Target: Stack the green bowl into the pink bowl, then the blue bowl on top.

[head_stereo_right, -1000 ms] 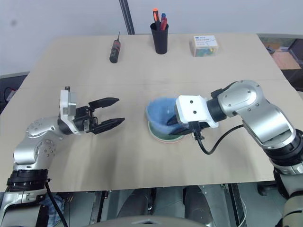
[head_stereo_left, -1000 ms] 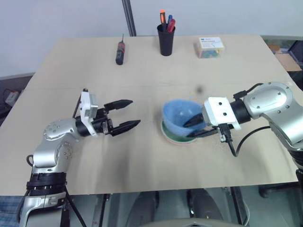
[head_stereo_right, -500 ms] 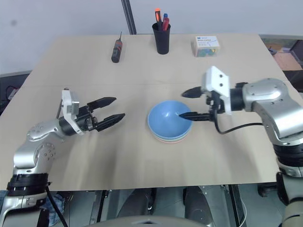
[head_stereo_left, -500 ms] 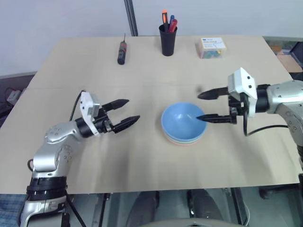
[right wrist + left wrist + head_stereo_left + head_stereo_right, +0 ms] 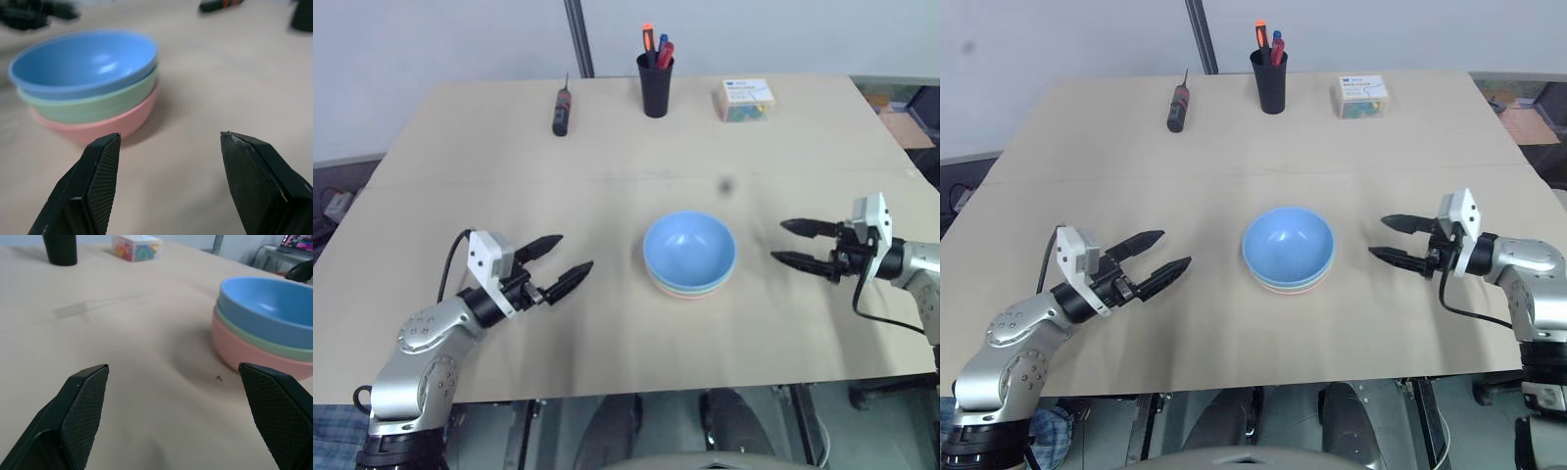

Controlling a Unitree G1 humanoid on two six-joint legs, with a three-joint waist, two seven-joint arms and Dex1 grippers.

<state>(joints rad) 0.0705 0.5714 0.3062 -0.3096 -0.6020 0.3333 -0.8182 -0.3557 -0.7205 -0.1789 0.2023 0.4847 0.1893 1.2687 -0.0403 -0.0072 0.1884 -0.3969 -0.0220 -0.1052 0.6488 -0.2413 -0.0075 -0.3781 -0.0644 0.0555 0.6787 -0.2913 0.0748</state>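
three bowls sit nested: blue bowl (image 5: 689, 245) in green bowl (image 5: 105, 103) in pink bowl (image 5: 112, 125); left claw (image 5: 558, 276) at nine o'clock, right claw (image 5: 798, 245) at three, both spread, empty.

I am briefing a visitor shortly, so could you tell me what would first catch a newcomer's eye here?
The stack in the middle of the table: the blue bowl nested in the green bowl, which sits in the pink bowl. Flanking it, apart from it, the left hand and right hand hover open and empty.
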